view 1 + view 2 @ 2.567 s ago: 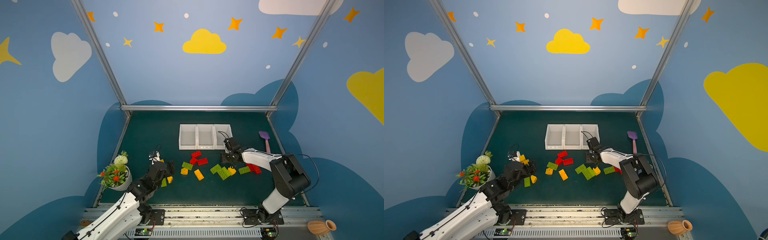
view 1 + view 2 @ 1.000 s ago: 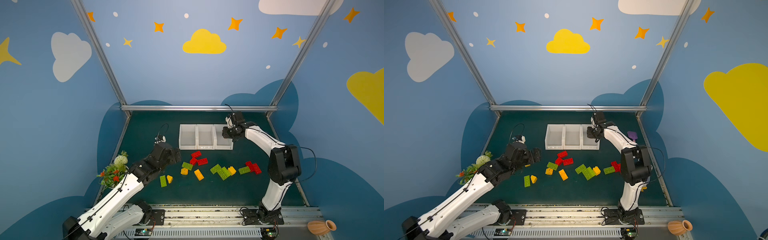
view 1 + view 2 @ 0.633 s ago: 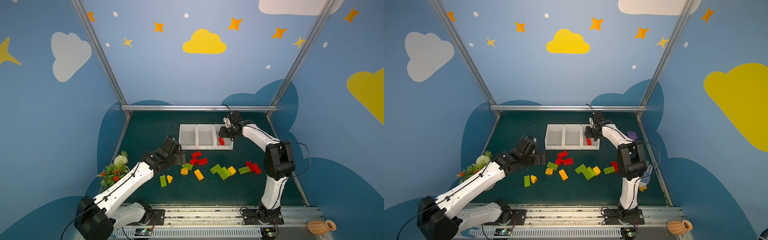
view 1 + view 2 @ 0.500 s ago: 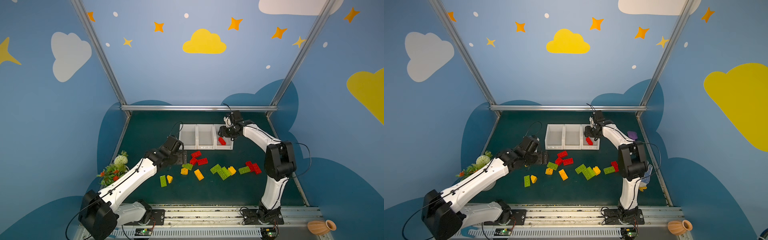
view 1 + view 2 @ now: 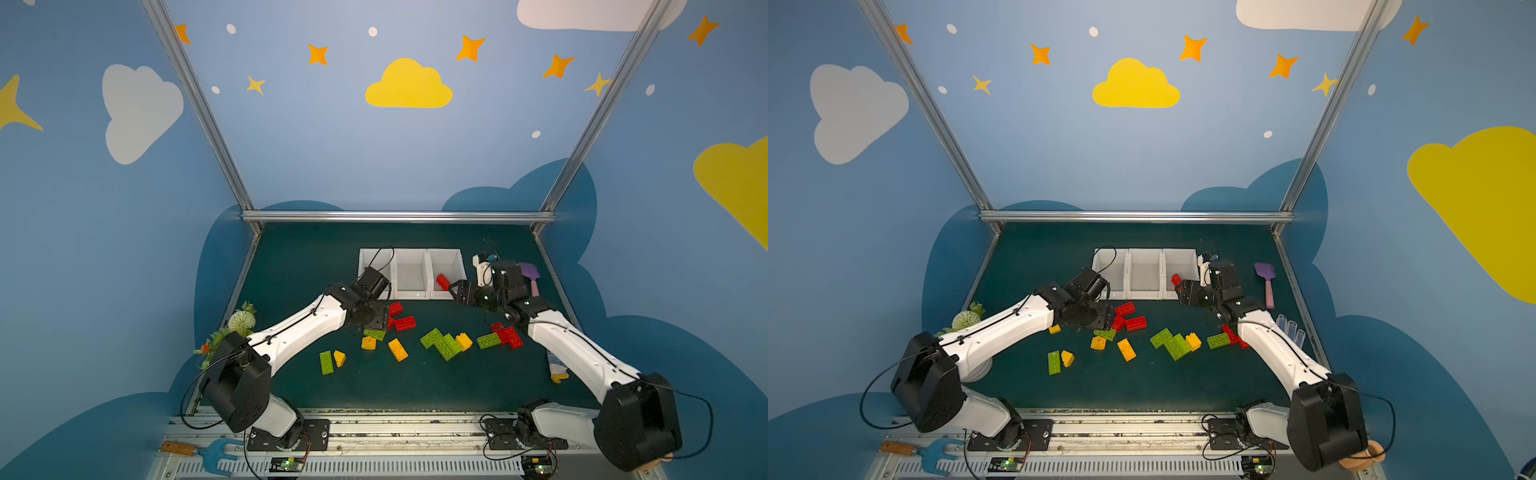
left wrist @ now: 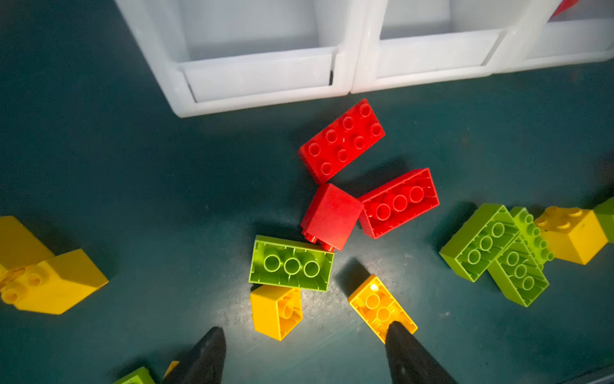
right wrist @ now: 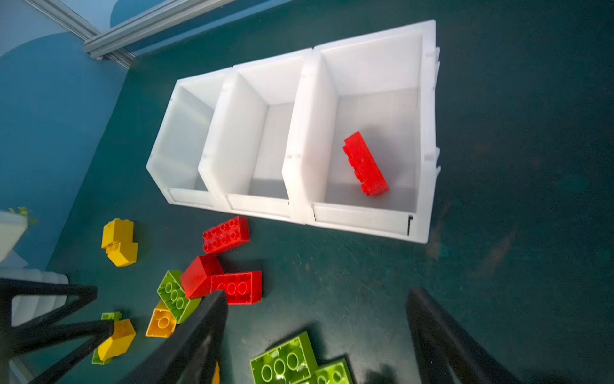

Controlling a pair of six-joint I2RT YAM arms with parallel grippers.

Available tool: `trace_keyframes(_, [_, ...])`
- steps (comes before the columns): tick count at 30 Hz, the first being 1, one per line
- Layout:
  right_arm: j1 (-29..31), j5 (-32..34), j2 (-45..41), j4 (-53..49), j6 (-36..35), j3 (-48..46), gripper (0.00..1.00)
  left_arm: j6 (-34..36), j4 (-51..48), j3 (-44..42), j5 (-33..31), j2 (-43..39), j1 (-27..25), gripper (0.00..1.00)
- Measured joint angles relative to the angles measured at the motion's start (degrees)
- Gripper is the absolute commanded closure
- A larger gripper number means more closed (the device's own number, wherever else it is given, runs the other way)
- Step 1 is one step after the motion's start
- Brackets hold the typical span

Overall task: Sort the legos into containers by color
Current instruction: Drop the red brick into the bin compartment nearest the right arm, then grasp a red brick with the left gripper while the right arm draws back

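Reading the bench [image 5: 316, 257] as a clock in both top views, twelve at the back wall, we start at seven, where a green brick [image 5: 326, 362] lies just beside a yellow wedge [image 5: 339, 358]. Towards six sit a small yellow brick [image 5: 368, 343] and a long yellow brick [image 5: 397, 349]; at five a green cluster [image 5: 442, 345] touches a yellow cube [image 5: 464, 341], and at four a single green brick [image 5: 488, 340] lies just beside a red clump [image 5: 509, 336]. Our left jaws hover over the centre, spread apart and holding nothing: in the left wrist view the small yellow brick lies between and just ahead of the fingertips [image 6: 207, 352], with an upturned green brick [image 6: 291, 264] and three red bricks [image 6: 342, 139] beyond. Our right jaws, at two o'clock, also stand wide and empty, the fingers [image 7: 199, 332] well apart in the right wrist view. At twelve we see a row of three white bins [image 5: 394, 272]; one red brick [image 5: 443, 281] lies tilted in the bin at the one o'clock end. A purple spatula [image 5: 530, 274] rests at two, beyond the right jaws.
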Motion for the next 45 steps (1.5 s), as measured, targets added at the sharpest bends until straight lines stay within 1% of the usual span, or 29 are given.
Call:
trace_keyframes(3, [0.5,0.0,-6.4,1.7,2.5,-7.6,0.16,0.5,-0.1,2.0,0.0,3.1,-0.8,0.25])
trace_keyframes(6, [0.9,0.0,-12.3,2.6,4.4,-13.5,0.16,0.8,0.0,2.8,0.0,5.4,-0.8,0.28])
trace_keyframes(8, [1.1,0.1,-15.6,2.9,5.2,-16.2,0.16,1.0,0.0,3.3,0.0,6.9,-0.8,0.29])
trace_keyframes(12, [1.5,1.0,-22.2,4.0,6.4,-21.1,0.16,1.4,-0.2,5.4,0.1,10.9,-0.8,0.34])
trace_keyframes(16, [1.7,2.5,-26.1,5.3,7.4,-24.8,0.16,1.7,-0.4,7.4,0.0,14.6,-0.8,0.35])
trace_keyframes(22, [1.8,3.1,-25.6,7.1,7.5,-25.6,0.16,1.9,-1.1,7.7,-0.8,16.9,-0.8,0.32])
trace_keyframes(29, [1.8,3.0,-23.2,8.7,7.5,-25.6,0.16,2.2,-1.4,9.4,-1.5,19.0,-0.8,0.39])
trace_keyframes(37, [1.8,3.0,-23.3,9.1,7.5,-25.6,0.16,3.2,-1.7,12.2,-2.4,21.7,-0.8,0.4])
trace_keyframes(40, [1.8,3.0,-23.4,9.4,7.6,-25.6,0.16,3.1,-1.7,12.9,-2.4,22.7,-0.8,0.45])
trace_keyframes(45, [1.8,3.0,-23.3,9.9,7.9,-25.6,0.16,3.1,-1.7,13.8,-2.3,24.4,-0.8,0.5])
